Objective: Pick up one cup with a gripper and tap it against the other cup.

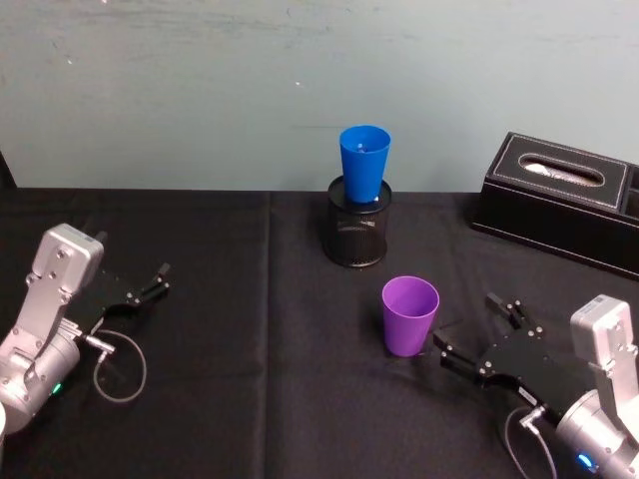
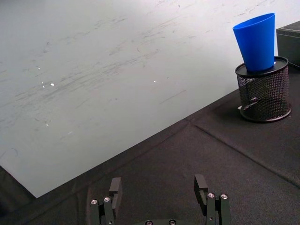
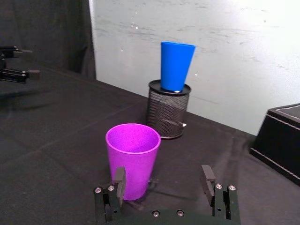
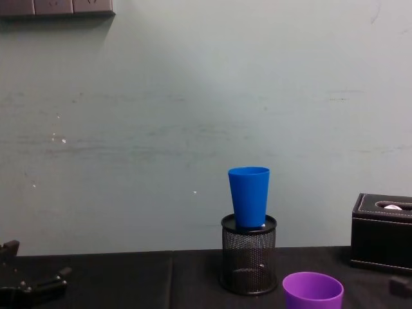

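The purple cup stands upright on the black table, also seen close in the right wrist view and low in the chest view. My right gripper is open just to its right, its fingers a short way from the cup, nothing held. The blue cup stands upright on top of a black mesh pen holder farther back; it appears too in the left wrist view, right wrist view and chest view. My left gripper rests open at the far left, its open fingers empty.
A black tissue box sits at the back right of the table. A pale wall rises right behind the table's far edge. Black cloth covers the table, with open room between the two arms.
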{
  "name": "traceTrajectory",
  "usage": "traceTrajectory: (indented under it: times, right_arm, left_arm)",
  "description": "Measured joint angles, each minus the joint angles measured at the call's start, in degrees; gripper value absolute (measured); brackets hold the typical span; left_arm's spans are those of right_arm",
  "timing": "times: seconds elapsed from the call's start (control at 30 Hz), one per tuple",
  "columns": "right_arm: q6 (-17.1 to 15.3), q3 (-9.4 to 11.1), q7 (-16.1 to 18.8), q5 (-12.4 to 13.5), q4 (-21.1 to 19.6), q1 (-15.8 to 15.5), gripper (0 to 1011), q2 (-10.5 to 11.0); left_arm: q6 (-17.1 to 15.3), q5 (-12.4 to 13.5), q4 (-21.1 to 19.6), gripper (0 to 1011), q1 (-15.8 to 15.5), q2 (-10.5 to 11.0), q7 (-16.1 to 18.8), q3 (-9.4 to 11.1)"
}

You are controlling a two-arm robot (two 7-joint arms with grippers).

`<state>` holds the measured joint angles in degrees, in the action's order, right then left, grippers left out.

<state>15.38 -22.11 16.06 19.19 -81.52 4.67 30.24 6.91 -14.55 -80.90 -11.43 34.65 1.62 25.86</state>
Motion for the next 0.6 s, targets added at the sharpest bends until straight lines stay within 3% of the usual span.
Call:
traceTrajectory:
  times: [0.4,0.6]
  right_arm:
    - [2.5,0.1,2.2,-1.0,3.4,0.9,1004,-3.0]
    - [3.1,0.8,4.0,0.0,4.9,1.6,1004,-4.2]
  left_arm:
    - [0.0,0.0,0.0,1011,0.0,0.0,0.0,0.0]
    - [0.0,0.0,0.0,1011,0.0,0.0,0.0,0.0]
